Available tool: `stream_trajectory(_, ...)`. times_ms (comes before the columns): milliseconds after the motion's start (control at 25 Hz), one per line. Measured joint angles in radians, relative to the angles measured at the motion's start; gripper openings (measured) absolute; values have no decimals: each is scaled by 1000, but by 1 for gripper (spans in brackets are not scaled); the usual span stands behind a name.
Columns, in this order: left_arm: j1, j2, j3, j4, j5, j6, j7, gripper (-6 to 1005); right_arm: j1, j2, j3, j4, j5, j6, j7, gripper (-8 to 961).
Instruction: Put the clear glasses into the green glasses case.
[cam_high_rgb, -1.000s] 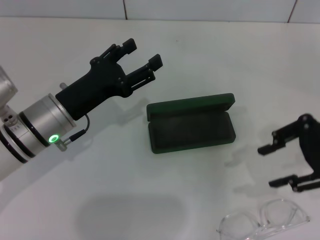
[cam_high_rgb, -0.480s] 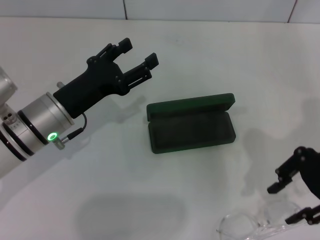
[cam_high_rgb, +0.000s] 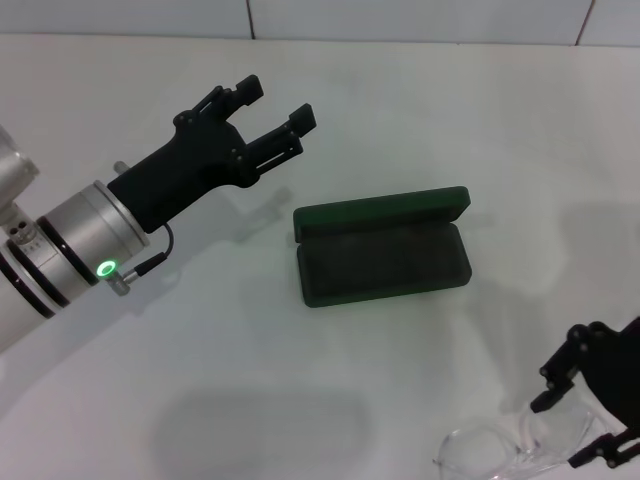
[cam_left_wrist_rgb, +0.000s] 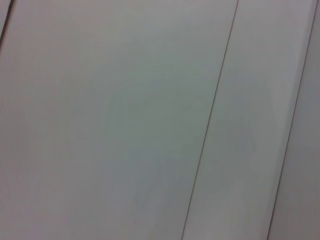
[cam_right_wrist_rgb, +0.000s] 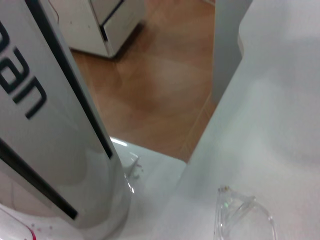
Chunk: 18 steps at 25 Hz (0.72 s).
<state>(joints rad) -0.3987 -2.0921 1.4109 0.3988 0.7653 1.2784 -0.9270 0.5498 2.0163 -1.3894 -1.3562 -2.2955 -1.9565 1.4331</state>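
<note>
The green glasses case lies open in the middle of the white table, lid tipped back, dark lining empty. The clear glasses rest at the near right edge of the table; one clear arm and part of the lens also show in the right wrist view. My right gripper hangs open just above the glasses, one finger on each side of the lens. My left gripper is open and held in the air to the left of the case and behind it, holding nothing.
The white table stretches back to a tiled wall. In the right wrist view the table's edge drops to a wooden floor, beside the robot's white body. The left wrist view shows only pale tiles.
My right gripper has moved from beside the case toward the near table edge and down over the clear glasses. The left gripper shifted slightly up and left, then held still.
</note>
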Motion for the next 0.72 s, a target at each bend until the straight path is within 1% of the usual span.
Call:
stream_trajectory(120,0,1,-1,0,0,0,-1,890,-7,0,-35,-2,-2,28,-7,526)
stream_trajectory(360,0,1,-1,0,0,0,-4,889,-11,0,-92,-3,-2,41,-15,527)
stream_trajectory(720,0,1,-1,0,0,5,-4,889,-11,4,-142,-4,-3,59,-14,526)
